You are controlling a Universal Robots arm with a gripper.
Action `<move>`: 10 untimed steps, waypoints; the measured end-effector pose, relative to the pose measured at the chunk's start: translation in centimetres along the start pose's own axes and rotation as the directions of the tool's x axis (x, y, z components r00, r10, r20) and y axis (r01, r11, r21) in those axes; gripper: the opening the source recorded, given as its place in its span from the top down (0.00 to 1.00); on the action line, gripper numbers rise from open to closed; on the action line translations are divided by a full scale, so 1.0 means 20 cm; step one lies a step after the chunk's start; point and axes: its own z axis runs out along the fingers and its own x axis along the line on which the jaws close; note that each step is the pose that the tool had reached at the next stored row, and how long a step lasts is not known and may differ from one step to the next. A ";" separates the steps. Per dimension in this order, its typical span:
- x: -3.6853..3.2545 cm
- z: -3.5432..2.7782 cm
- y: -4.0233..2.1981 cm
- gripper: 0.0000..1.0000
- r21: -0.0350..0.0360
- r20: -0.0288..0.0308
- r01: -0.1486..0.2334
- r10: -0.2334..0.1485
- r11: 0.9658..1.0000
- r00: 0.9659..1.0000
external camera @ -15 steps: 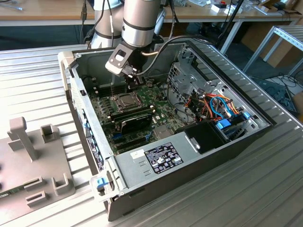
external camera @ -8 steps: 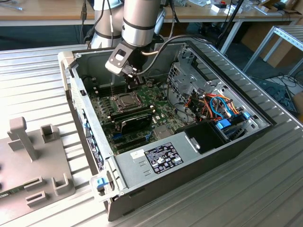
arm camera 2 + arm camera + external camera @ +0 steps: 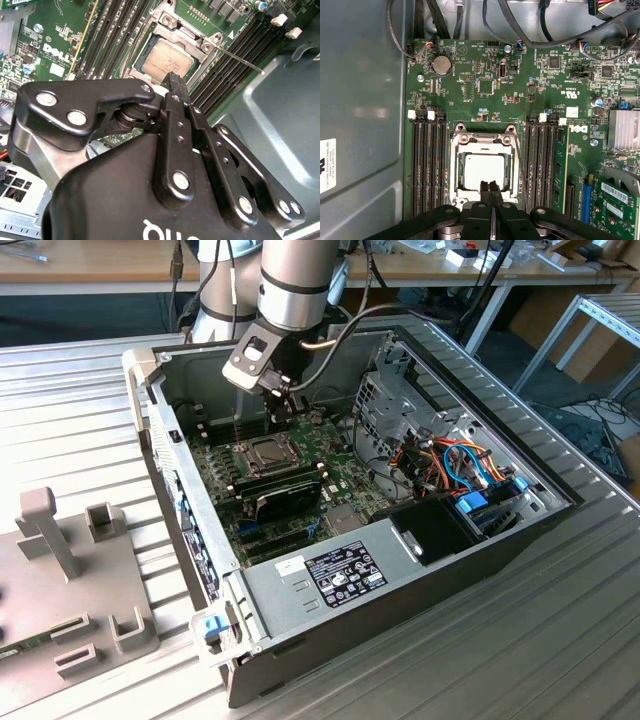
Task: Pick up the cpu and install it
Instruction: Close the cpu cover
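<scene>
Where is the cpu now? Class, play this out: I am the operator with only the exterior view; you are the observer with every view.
Observer: The cpu lies inside the motherboard socket, its silver top showing in both wrist views.
Operator: Is the gripper carrying anything?
Observer: No. The gripper is shut over one edge of the cpu, with nothing between its fingertips.
Operator: And the socket's lever?
Observer: In the second wrist view, a thin metal lever juts out over the memory slots.
</scene>
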 end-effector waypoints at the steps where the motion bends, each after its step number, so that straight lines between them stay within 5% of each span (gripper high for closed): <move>1: 0.000 -0.004 0.000 0.89 0.000 0.000 0.000 0.000 1.000 1.000; 10: 0.000 -0.016 0.000 0.89 0.000 0.000 0.000 0.000 1.000 1.000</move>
